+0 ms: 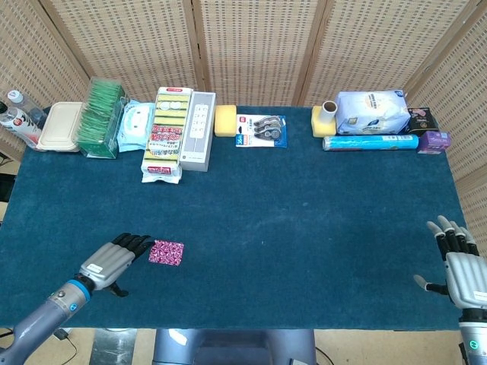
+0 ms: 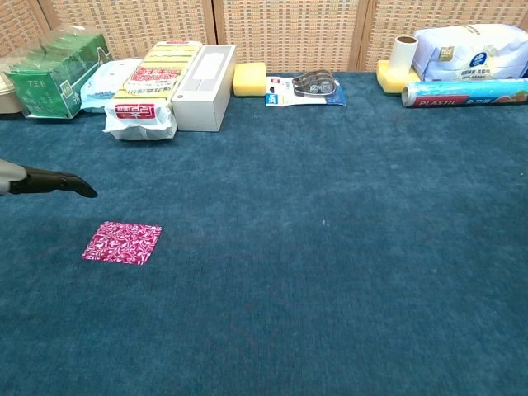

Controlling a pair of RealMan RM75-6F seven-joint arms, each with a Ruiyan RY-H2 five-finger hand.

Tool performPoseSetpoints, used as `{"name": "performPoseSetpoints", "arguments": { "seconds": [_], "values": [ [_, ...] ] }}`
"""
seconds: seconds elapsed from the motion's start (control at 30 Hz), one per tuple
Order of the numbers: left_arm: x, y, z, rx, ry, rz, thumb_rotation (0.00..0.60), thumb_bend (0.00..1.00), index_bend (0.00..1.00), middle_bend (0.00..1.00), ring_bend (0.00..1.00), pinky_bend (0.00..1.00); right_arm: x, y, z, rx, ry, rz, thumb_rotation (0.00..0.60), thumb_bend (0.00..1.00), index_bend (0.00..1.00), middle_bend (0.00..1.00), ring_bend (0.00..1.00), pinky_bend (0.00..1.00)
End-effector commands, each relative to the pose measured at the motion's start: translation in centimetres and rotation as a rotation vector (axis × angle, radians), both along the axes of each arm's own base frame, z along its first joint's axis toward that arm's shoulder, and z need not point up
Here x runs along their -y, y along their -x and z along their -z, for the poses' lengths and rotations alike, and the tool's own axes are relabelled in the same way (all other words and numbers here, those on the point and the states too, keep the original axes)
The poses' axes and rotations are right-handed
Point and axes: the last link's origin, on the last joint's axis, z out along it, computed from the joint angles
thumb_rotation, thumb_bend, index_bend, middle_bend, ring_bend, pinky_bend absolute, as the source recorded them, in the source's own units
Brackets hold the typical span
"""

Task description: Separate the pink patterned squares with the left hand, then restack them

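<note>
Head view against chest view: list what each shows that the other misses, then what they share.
Only the head view shows the right hand, open at the table's near right edge, and the beige lunch box far left. Only the chest view shows the "TEA" lettering on the green box. Both show the pink patterned squares, stacked, with the left hand beside them, holding nothing, and the plastic wrap roll.

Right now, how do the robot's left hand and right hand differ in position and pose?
The left hand reaches in over the blue cloth, its dark fingertips close beside the pink patterned squares; the right hand sits at the table's right edge, far from them. The left hand's fingers lie together, pointing at the squares; the right hand's are spread, pointing away from the robot. Both hold nothing.
</note>
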Motion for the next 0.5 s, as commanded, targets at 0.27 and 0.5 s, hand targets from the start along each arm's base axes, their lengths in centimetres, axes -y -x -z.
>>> {"name": "performPoseSetpoints", "arguments": {
  "seconds": [0.27,0.5],
  "values": [
    [-0.7,-1.8,3.6,-0.032,0.014,0.021,0.600,0.07,0.00,0.00,0.00,0.02,0.1,0.2,-0.3,0.019,-0.003,0.005,0.600,0.00,0.10,0.02,0.01,0.02],
    [-0.4,-1.9,5.3,-0.057,0.046,0.001,0.600,0.07,0.00,0.00,0.00,0.02,0.2,0.4,-0.6,0.035,-0.001,0.009,0.600,0.00,0.10,0.02,0.01,0.02]
  ]
}}
